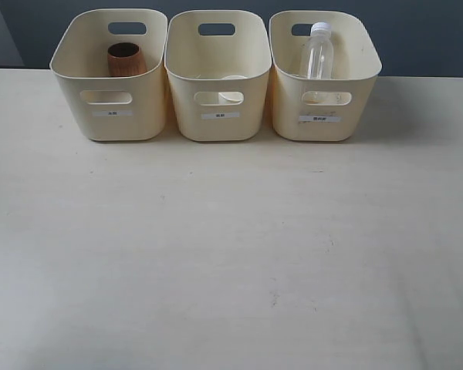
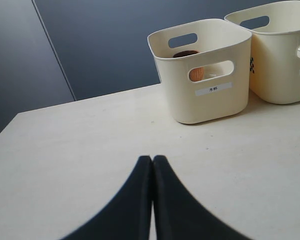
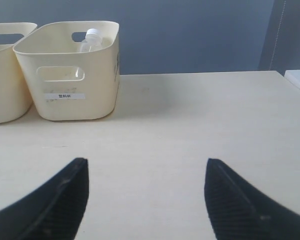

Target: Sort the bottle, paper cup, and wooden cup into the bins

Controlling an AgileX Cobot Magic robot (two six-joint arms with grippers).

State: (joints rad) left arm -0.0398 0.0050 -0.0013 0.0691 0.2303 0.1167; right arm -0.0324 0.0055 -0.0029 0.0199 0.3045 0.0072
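"Along the far edge of the desk (image 1: 231,254), what stands?" the inspector asks.

"Three cream bins (image 1: 187,100) in a row, neighbouring walls touching or nearly so. Each has a small white label (image 1: 112,113) on its front wall; the print is too small to read."

"Contents, one by one."

"The left bin (image 1: 69,108) holds the wooden cup (image 1: 126,60), upright, towards the back wall. The middle bin (image 1: 251,116) holds the paper cup (image 1: 231,96). Only a pale rim shows low inside, and a patch through the front handle cut-out, so I cannot tell whether it is upright. The right bin (image 1: 285,116) holds the bottle (image 1: 319,55), standing with its white cap up near the back wall's cut-out."

"And the claws?"

"The left claw (image 2: 152,159) is clenched, its fingertips pressed together with nothing between them. It is over bare desk, facing the left bin and well apart from it. The right claw (image 3: 146,162) is released, its fingers spread wide and grasping nothing. It too is over bare desk, facing the right bin and well apart from it."
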